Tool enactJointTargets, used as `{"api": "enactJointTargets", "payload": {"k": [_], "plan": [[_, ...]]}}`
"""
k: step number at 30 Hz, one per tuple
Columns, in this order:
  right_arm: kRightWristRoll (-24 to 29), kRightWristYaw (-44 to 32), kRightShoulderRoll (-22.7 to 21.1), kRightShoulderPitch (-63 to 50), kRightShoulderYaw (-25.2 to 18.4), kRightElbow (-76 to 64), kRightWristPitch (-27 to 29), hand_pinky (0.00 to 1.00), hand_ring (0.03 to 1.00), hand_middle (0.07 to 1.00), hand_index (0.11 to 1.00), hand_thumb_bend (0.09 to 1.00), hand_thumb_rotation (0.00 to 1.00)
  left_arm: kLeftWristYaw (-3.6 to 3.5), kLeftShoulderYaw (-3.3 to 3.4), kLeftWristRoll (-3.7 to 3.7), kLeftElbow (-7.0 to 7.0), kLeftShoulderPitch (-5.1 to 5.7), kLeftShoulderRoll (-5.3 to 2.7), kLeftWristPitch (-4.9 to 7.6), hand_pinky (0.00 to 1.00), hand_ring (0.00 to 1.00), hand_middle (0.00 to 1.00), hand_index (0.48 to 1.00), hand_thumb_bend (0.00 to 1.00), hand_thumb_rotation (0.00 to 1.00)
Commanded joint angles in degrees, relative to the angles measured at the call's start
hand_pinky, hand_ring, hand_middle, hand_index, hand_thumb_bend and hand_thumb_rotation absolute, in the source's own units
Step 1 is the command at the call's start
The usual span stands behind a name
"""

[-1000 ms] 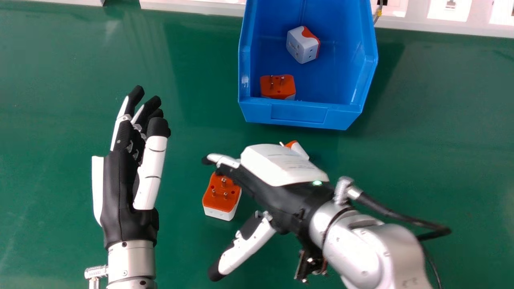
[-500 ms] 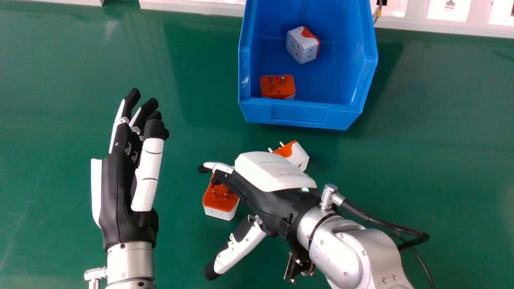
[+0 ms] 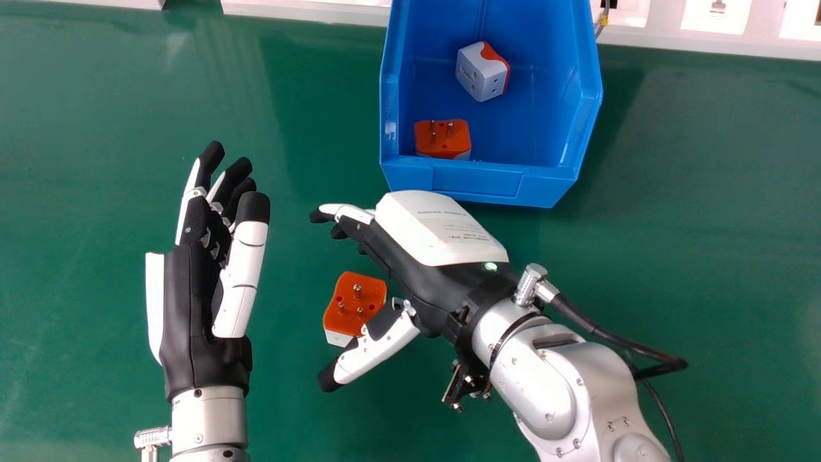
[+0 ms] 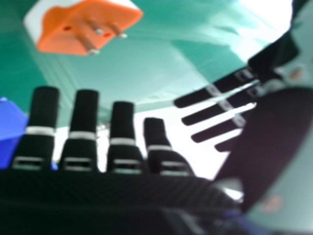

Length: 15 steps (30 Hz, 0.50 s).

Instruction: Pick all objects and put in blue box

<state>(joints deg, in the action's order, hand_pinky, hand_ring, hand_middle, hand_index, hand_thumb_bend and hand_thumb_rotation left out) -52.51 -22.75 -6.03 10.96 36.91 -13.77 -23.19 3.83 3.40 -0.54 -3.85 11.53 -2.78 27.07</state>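
The right hand [image 3: 420,279] had best draw its thumb [image 3: 369,353] back off the adapter's near edge before lowering, then close gently on the white sides, clear of the upright pins; its fingers [image 3: 349,212] are spread nearly straight, thumb wide, gripping nothing. The orange-and-white adapter [image 3: 351,305] sits on the tabletop [image 3: 295,398], between the hands and nearer the robot than the blue box [image 3: 478,183], pins up, its long axis running away from the robot and leaning slightly right.

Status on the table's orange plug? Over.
Left robot hand open. Right robot hand open. Orange plug on table, ungripped. Right thumb partly hiding it from head view.
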Motion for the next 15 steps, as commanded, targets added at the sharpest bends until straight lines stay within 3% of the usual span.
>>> {"api": "enactJointTargets", "payload": {"k": [1, 5, 9, 15], "plan": [[0.4, 1.9, 1.2, 1.8, 0.3, 3.0, 1.5, 0.66, 0.750, 0.819, 0.858, 0.918, 0.28, -0.14, -0.26, 0.09, 0.70, -0.06, -0.26, 1.27, 0.83, 0.88, 0.88, 0.920, 0.75, 0.77], [2.5, 4.1, 1.6, 5.1, 0.5, 12.9, 5.1, 0.65, 0.743, 0.813, 0.851, 0.920, 0.27, -0.57, -0.17, -0.54, 0.28, -0.37, -0.29, 1.39, 0.82, 0.88, 0.88, 0.920, 0.75, 0.77], [5.6, 6.8, 1.4, 10.1, 0.4, 24.7, 11.4, 0.65, 0.740, 0.810, 0.848, 0.916, 0.26, -1.35, -0.07, -1.67, -0.06, -0.58, -0.31, 1.81, 0.82, 0.88, 0.88, 0.920, 0.75, 0.77], [5.9, 9.2, 0.9, 13.2, -0.1, 28.3, 14.3, 0.68, 0.761, 0.817, 0.847, 0.904, 0.23, -1.84, -0.20, -2.11, -0.51, -0.81, -0.44, 2.44, 0.82, 0.88, 0.88, 0.921, 0.76, 0.77]]}}
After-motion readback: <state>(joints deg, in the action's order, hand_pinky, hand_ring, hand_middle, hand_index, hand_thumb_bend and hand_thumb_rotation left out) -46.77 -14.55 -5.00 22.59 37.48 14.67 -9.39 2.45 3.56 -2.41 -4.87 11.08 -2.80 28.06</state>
